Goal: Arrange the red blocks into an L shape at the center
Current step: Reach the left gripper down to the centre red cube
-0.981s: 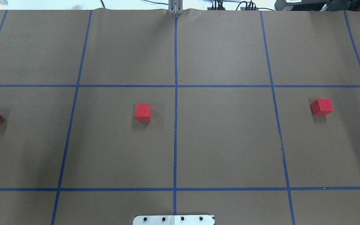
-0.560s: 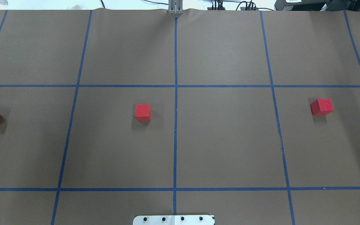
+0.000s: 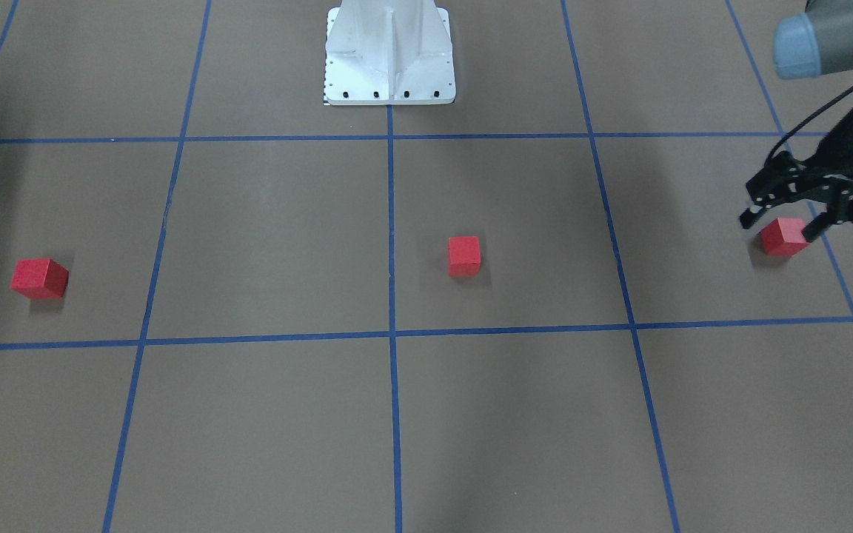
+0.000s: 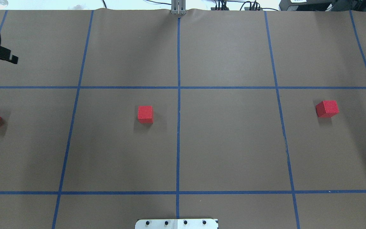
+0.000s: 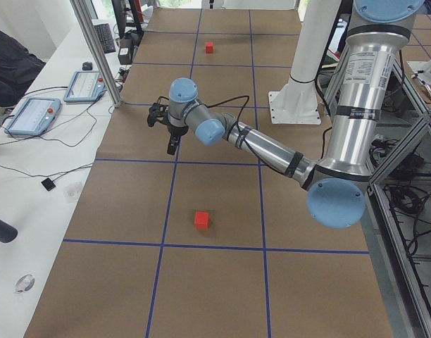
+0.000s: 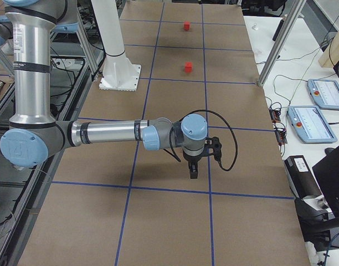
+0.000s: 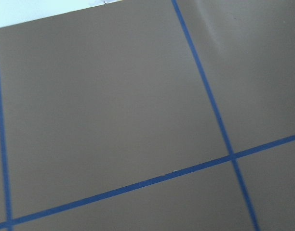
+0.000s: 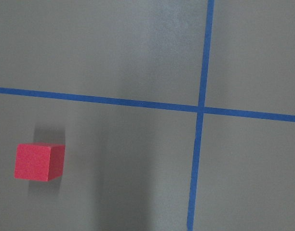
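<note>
the brown grid-marked surface (image 4: 233, 143) fills the overhead view, ruled by blue tape lines (image 4: 179, 47). the left arm (image 5: 265, 148) crosses the middle of the left-side view, the right arm (image 6: 108, 132) the middle of the right-side view. the left gripper (image 3: 777, 229) sits at the right edge of the front view, fingers (image 3: 817, 226) spread wide. the left block (image 3: 782, 244) shows between them there, but the overhead view puts the gripper at the upper left edge, apart from that block. the right gripper (image 6: 193, 166) shows only in the right-side view, so i cannot tell whether it is spread or pressed together. the red blocks (image 3: 463, 255) lie well apart in one row across the overhead view: left block at the left edge, middle block (image 4: 145, 114) just left of the middle tape line, right block (image 4: 327, 108) toward the right edge. the center (image 4: 179, 87) is the tape crossing up and right of the middle block, apart from all three.
</note>
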Controlling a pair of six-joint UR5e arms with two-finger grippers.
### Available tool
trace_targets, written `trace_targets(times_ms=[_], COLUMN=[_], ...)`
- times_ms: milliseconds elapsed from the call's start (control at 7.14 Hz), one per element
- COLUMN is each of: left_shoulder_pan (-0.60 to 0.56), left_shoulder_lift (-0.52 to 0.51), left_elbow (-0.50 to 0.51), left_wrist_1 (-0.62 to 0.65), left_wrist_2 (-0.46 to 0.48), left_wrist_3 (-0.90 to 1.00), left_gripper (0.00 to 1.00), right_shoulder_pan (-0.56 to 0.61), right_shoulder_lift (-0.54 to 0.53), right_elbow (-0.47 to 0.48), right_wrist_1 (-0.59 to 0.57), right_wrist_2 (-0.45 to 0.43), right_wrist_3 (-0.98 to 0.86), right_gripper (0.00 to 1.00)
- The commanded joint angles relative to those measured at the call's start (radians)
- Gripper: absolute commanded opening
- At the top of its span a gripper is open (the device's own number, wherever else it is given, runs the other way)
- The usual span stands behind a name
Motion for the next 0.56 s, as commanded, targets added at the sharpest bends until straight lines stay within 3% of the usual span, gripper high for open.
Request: trace_targets(times_ms=[0,140,420], left_shoulder_pan=[0.193,0.289,0.406], left_shoulder_lift=[-0.105,-0.122,-0.197], left_elbow=[-0.017,-0.016,-0.009], left_wrist_1=[0.003,0.005,0.046], left_wrist_2=[0.154,0.272,0.362], left_wrist_3=[-0.279,-0.345,-0.459], left_gripper=[1.0,1.0,1.0], right_shoulder_pan=[-0.001,-0.001,-0.001], right_shoulder_lift=[-0.001,-0.001,-0.001], right_elbow=[-0.002,-0.002,0.001], right_wrist_1=[0.001,0.001,0.001], right_wrist_2=[-0.003,-0.003,-0.001], right_wrist_3=[-0.001,-0.001,-0.001], right_gripper=[0.99,0.99,0.99])
